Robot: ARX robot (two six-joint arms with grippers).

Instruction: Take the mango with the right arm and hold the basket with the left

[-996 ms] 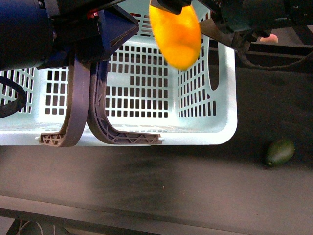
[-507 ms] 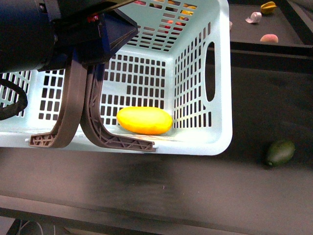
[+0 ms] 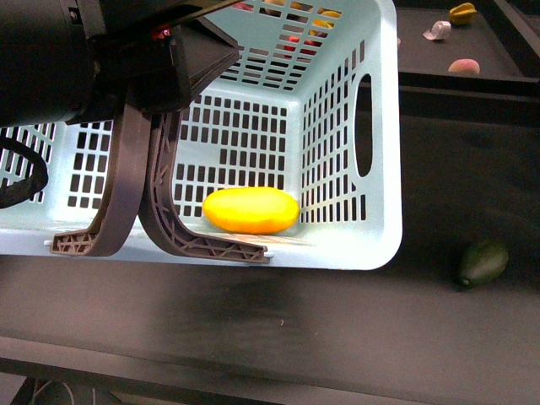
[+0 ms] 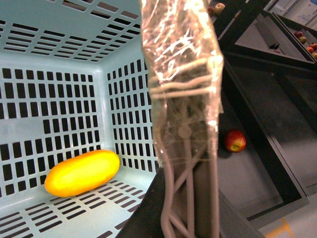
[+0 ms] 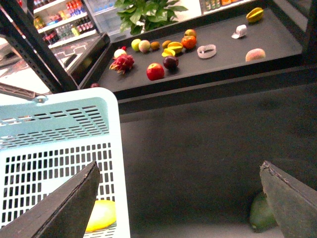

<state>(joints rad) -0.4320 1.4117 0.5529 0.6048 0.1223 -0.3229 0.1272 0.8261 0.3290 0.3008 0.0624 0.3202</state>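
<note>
Mango [image 3: 251,210] in basket [image 3: 337,256] looks smooth, slippery; grip its middle. Left jaws clamp handles [image 3: 126,194], right jaws apart.

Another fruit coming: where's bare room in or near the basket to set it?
Inside the basket, the floor around the mango is bare. Outside, the dark table strip along its near wall is free, up to the green fruit. Crowded: the left side, under the raised handles.

Dark table [image 3: 253,329]: green fruit [image 3: 483,262] lying at right, near basket [image 3: 384,169] corner; rear shelf [image 5: 282,34] carries mixed fruit [image 5: 155,71].
</note>
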